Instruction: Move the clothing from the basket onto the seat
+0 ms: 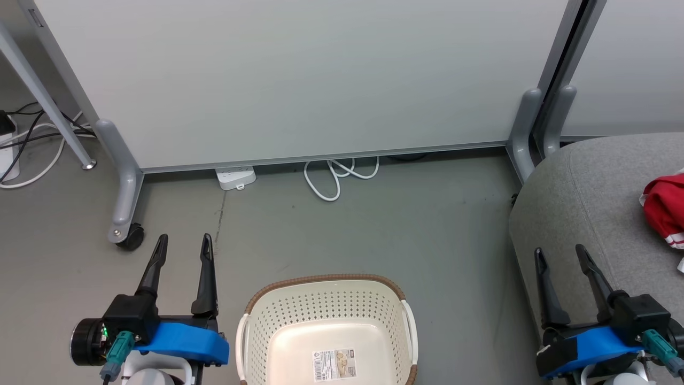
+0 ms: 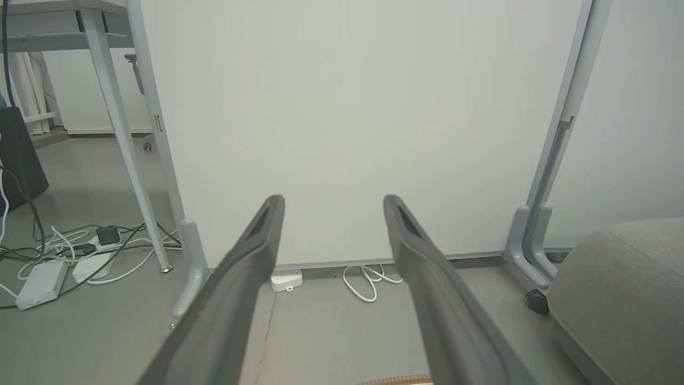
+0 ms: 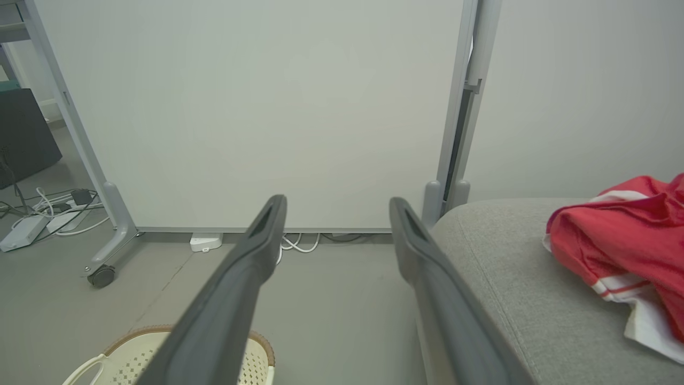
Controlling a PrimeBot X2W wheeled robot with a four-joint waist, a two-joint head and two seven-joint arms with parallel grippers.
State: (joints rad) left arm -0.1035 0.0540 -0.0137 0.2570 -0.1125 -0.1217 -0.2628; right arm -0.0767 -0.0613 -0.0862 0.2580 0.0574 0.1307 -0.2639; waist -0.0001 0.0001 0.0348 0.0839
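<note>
My left gripper (image 1: 185, 237) and right gripper (image 1: 559, 250) gape empty; soft red clothing (image 1: 662, 211) lies on the grey fabric seat (image 1: 582, 187), nearest my right.

You've got the red clothing (image 1: 664, 211), with white stripe trim, crumpled on top of the grey seat (image 1: 582, 192), toward its far right. The cream perforated basket (image 1: 326, 279), brown-rimmed, stands upright left of the seat and apart from it, bottom label (image 1: 334, 364) showing.

The basket (image 1: 320, 305) sits on the floor (image 1: 427, 230) between the left gripper (image 1: 184, 239) and the right gripper (image 1: 560, 249). The seat (image 1: 582, 214) stands to its right, with the clothing (image 1: 665, 211) lying on it. Behind, a power strip (image 1: 235, 177) and a coiled cable (image 1: 339, 174) lie at the foot of the partition panel (image 1: 320, 80).
</note>
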